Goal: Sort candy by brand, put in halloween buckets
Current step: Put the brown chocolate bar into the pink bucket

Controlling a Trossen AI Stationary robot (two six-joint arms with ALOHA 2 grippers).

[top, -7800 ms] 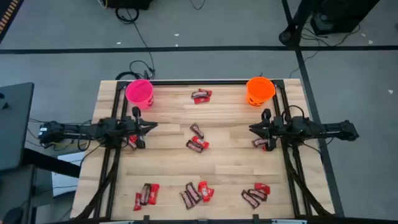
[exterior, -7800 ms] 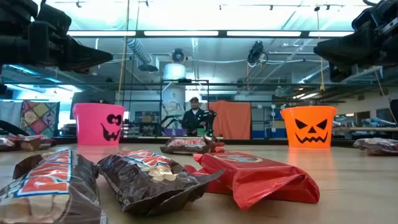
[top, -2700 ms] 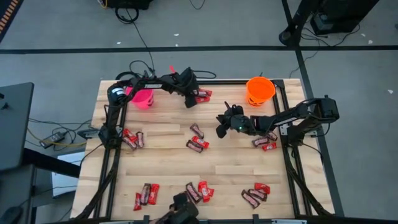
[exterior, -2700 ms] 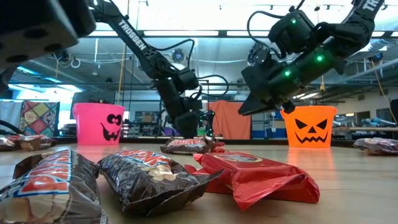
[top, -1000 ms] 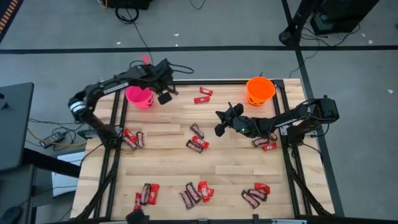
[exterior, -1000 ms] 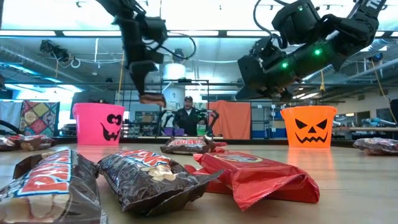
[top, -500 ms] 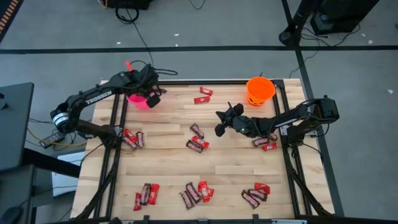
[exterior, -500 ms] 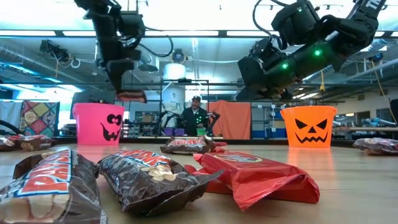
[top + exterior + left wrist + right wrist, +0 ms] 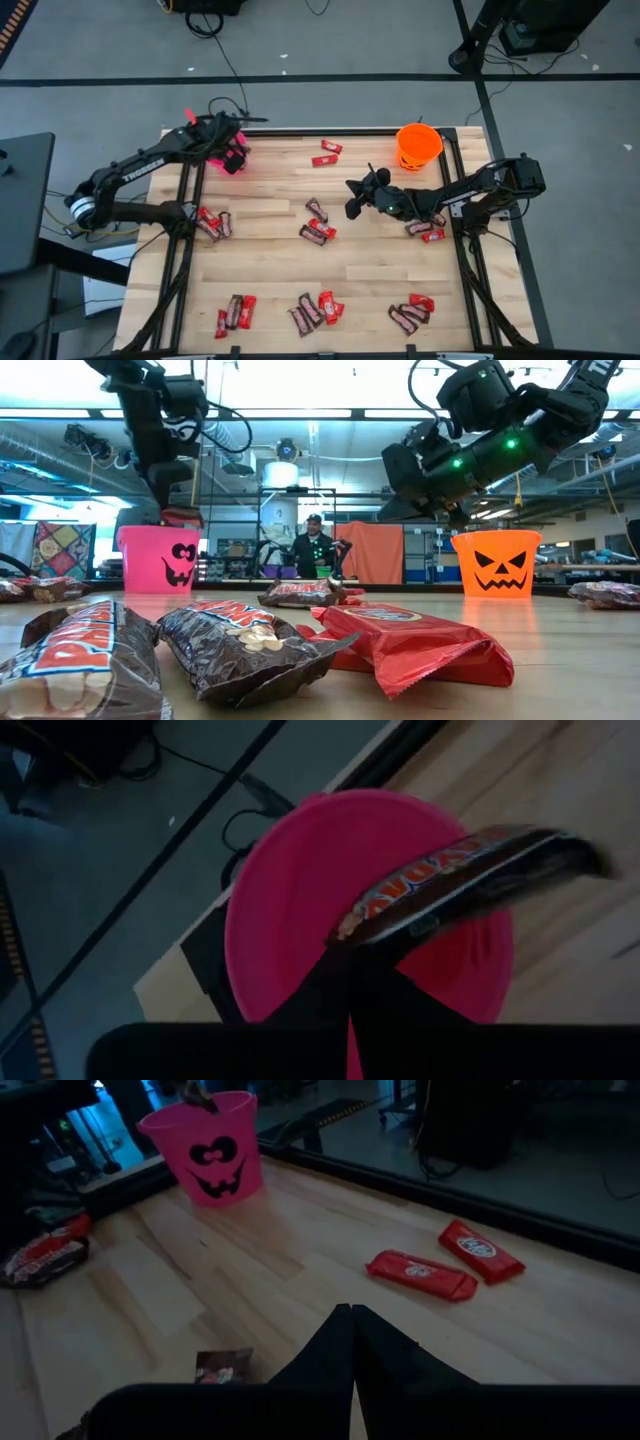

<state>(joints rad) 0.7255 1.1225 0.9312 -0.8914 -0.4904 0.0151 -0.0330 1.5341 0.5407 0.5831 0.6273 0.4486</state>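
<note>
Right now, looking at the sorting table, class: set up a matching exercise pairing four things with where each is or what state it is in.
Things:
1. left gripper
2. right gripper
3. orange bucket
4. two red bars

States:
A. lying on the table's far side between the buckets
B. shut, empty, over the table's middle
C. standing at the far right corner
D. shut on a brown bar above the pink bucket

Pairs: 1-D, 2-B, 3-C, 4-A

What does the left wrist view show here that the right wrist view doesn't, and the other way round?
Only the left wrist view: the left gripper shut on a dark brown bar, held directly above the pink bucket's open mouth. Only the right wrist view: the bucket's jack-o'-lantern face, two red bars lying on the wood beyond the shut, empty right gripper, and a dark bar close by it. Both show the pink bucket and the wooden tabletop.
</note>
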